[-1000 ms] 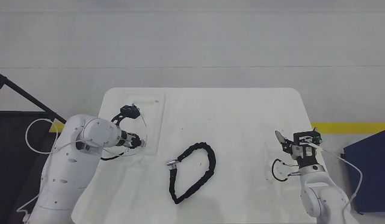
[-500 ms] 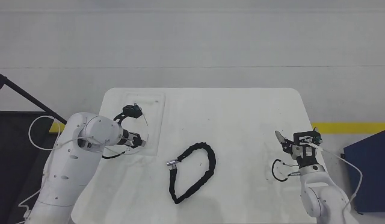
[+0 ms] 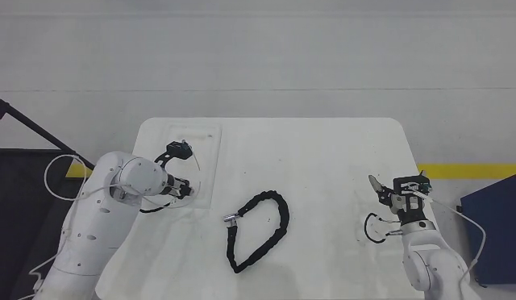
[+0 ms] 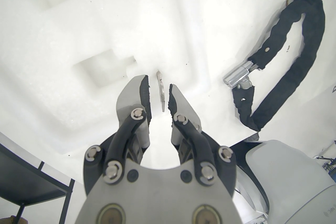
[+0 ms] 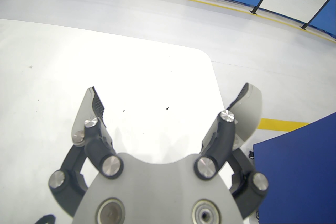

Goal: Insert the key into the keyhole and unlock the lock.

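Left gripper [image 4: 158, 83] — jaws narrowly parted — straddles the key [image 4: 161, 94], a sliver of gap either side.

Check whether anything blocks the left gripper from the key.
Nothing visible does. The key stands on edge in the foam tray, between the open fingers of the left gripper, with a gap on each side.

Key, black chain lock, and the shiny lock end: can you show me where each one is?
key [image 4: 161, 90]: left wrist view, middle of its metal blade.
black chain lock [image 3: 284, 219]: top view, on its fabric-covered loop.
shiny lock end [image 4: 237, 76]: left wrist view, on the silver cylinder.
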Motion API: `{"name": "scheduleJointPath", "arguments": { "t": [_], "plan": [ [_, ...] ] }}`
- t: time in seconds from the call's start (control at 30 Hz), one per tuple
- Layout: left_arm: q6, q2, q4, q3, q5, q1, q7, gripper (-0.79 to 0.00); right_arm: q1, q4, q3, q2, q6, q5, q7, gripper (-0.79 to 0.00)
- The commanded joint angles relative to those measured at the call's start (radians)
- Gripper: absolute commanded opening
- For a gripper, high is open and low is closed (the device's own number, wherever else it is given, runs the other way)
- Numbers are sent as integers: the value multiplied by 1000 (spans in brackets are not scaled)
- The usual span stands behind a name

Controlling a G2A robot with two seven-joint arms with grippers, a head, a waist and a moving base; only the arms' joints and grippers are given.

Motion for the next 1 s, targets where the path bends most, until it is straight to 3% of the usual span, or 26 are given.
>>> {"name": "scheduleJointPath", "arguments": {
  "t": [0.0, 0.17, 0.3, 0.37, 0.57, 0.97],
  "plan": [
    [-1, 1, 3, 7, 3, -4, 4, -702, 0, 0, 0, 0, 0, 0, 0, 0],
    [7, 2, 8, 14, -1, -14, 11, -683, 0, 0, 0, 0, 0, 0, 0, 0],
    [5, 5, 11, 22, 3, -16, 10, -723, 0, 0, 0, 0, 0, 0, 0, 0],
    [4, 6, 9, 25, 1, -16, 9, -785, 0, 0, 0, 0, 0, 0, 0, 0],
    [-7, 13, -7, 21, -4, -11, -12, -785, 0, 0, 0, 0, 0, 0, 0, 0],
    [-44, 42, -102, -60, 38, 30, -44, -785, 0, 0, 0, 0, 0, 0, 0, 0]
  ]
}}
